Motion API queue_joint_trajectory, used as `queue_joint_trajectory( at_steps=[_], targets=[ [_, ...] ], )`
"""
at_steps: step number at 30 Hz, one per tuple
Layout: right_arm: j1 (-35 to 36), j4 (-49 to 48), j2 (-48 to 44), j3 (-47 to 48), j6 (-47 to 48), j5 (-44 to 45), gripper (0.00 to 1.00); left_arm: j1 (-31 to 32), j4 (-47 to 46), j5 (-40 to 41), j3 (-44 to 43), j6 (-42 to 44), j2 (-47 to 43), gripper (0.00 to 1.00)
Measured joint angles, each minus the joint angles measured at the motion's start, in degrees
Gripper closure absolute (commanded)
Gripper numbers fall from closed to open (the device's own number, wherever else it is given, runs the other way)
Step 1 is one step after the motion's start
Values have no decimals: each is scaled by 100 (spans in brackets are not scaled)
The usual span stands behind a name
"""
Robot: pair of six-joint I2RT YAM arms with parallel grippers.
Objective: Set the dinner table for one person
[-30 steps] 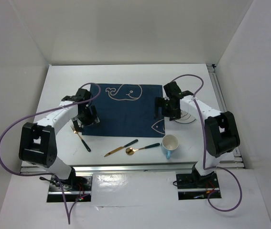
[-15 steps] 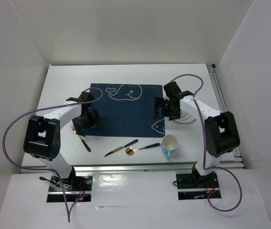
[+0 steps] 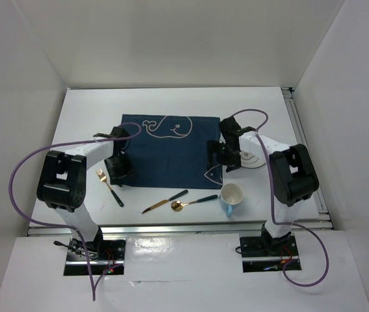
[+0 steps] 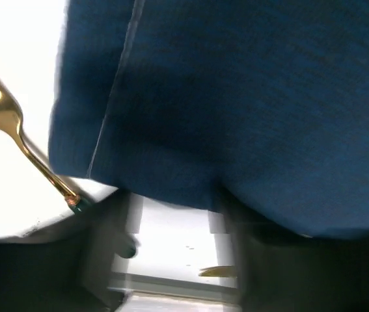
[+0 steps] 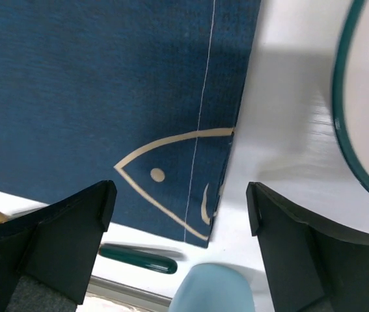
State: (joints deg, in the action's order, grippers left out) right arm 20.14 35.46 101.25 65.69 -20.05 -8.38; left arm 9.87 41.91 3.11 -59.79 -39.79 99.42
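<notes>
counter wasn't set yet. right tool gaped wide over placemat fish corner; left tool was half open, whether closing couldn't be told. best pinched corners evenly, clear of fork.

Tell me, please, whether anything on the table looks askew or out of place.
Nothing looks spilled or damaged. The fork, knife and spoon lie slanted on the bare table, off the placemat. The plate sits to the placemat's right, apart from it, not on it.
</notes>
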Motion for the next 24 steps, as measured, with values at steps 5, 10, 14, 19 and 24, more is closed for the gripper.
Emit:
queue_joint_trajectory(
  at_steps=[5, 10, 14, 19, 24],
  targets=[
    [63, -92, 201, -57, 0, -52, 23, -4, -42, -85, -66, 33, 2, 100],
    [90, -223, 271, -79, -28, -96, 61, -4, -20, -94, -256, 55, 0, 100],
    [103, -317, 402, -55, -101, -192, 100, -11, -37, -116, -396, 55, 0, 100],
    [109, -256, 772, 468, -240, -127, 100, -11, -9, -289, -529, 59, 0, 100],
    [-24, -173, 1202, 1410, -227, 151, 100, -4, 79, -507, -1257, 68, 66, 100]
  ],
)
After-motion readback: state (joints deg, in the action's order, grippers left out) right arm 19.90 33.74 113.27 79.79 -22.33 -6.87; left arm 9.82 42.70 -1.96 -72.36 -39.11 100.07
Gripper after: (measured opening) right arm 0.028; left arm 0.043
